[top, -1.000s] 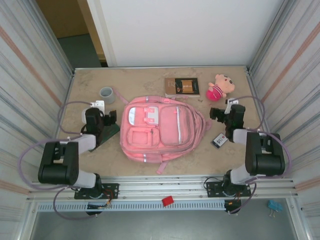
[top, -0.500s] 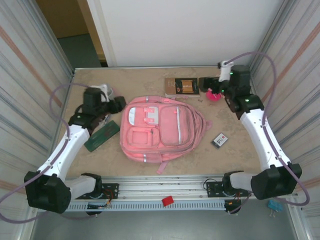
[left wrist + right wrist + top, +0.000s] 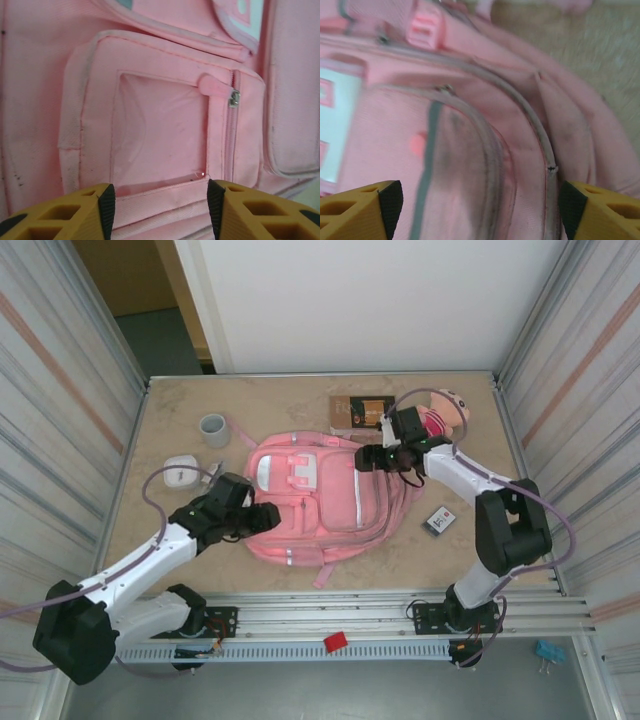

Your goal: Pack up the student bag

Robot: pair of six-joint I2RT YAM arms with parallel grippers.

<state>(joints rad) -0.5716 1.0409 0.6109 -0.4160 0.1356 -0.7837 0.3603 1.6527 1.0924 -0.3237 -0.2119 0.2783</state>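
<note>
Bag (image 3: 325, 505) is laid front up. Left gripper (image 3: 159, 200) is held over its near-left part, jaws spread; right gripper (image 3: 476, 200) is held over its far-right corner, likewise spread.

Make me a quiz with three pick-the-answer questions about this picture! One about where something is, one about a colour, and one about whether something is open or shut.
1. Where is the plush doll?
A. on the student bag
B. right of the brown book
C. in the left end effector

2. What colour is the student bag?
A. blue
B. pink
C. green

3. How is the left end effector?
A. open
B. shut on the bag
C. shut on the doll

Answers:
1 B, the doll lies beside the book, on its right.
2 B, its fabric is pink all over.
3 A, the left wrist view shows its fingers part open above the bag, holding nothing.
</note>
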